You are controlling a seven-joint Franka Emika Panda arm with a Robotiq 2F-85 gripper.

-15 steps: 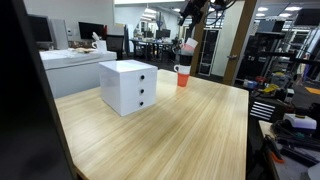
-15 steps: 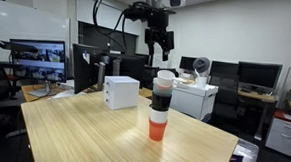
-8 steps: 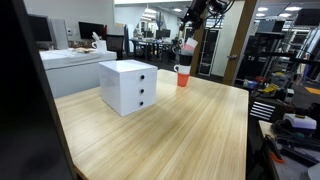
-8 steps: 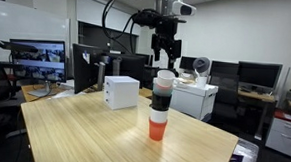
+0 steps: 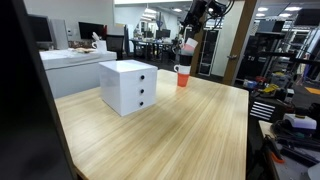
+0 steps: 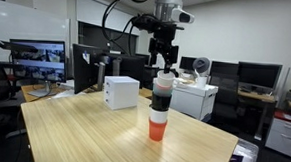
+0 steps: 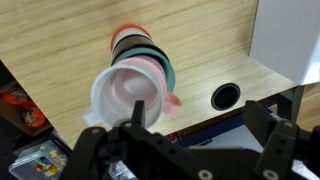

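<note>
Hovering, pincer (image 6: 164, 62) spread wide, just above the stack of plastic cups (image 6: 160, 107) standing on the tabletop (image 6: 93, 130) just beneath, probably light, thin-walled and tippy, best pinched across the top rim.

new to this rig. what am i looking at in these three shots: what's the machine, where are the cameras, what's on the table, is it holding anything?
The machine is a single robot arm with a two-fingered gripper at its end. Two pictures come from cameras standing away from the robot, looking at the same wooden table from different places. The third comes from a camera on the wrist, looking down past the gripper. On the table stand a white box with three knobs on its front and a stack of cups, orange at the bottom and white on top. The gripper hangs directly above the stack with its jaws open, holding nothing.
</note>
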